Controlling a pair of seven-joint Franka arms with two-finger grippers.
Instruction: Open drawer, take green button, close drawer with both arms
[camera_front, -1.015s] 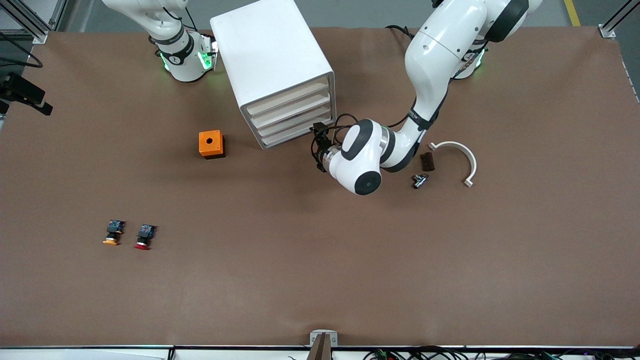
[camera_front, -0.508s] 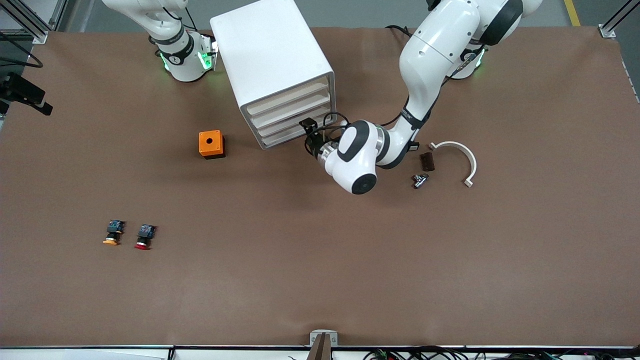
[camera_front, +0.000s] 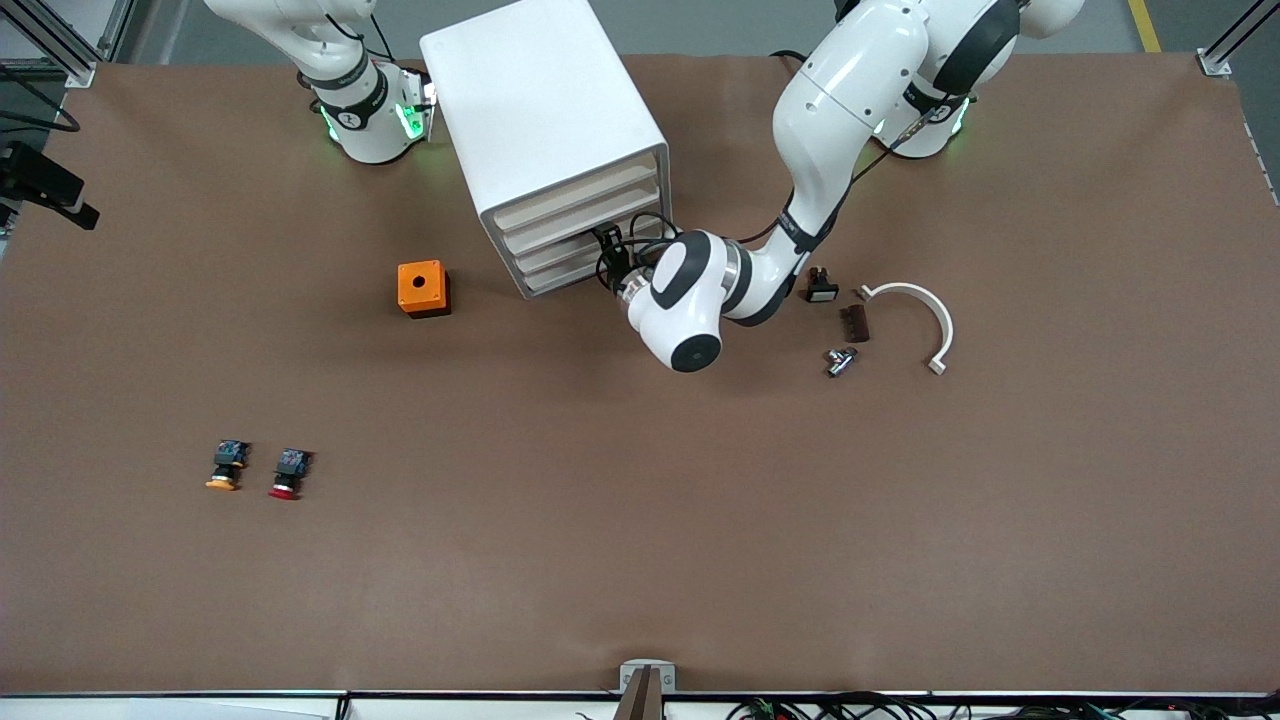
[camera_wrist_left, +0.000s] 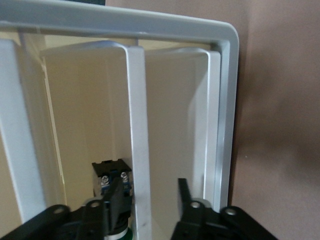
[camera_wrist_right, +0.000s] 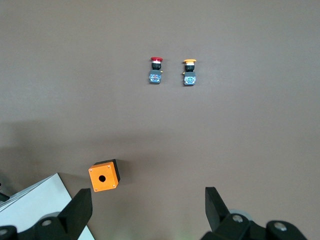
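At the drawer unit, we see the left gripper spread around a drawer front. The right gripper waits high over the desk, fingers spread.

The front view looks down from high across the table, facing both arm bases. The left wrist view sits very close to the drawer cabinet, looking past the left hand. The right wrist view looks down from high above; both it and the front view show the orange box
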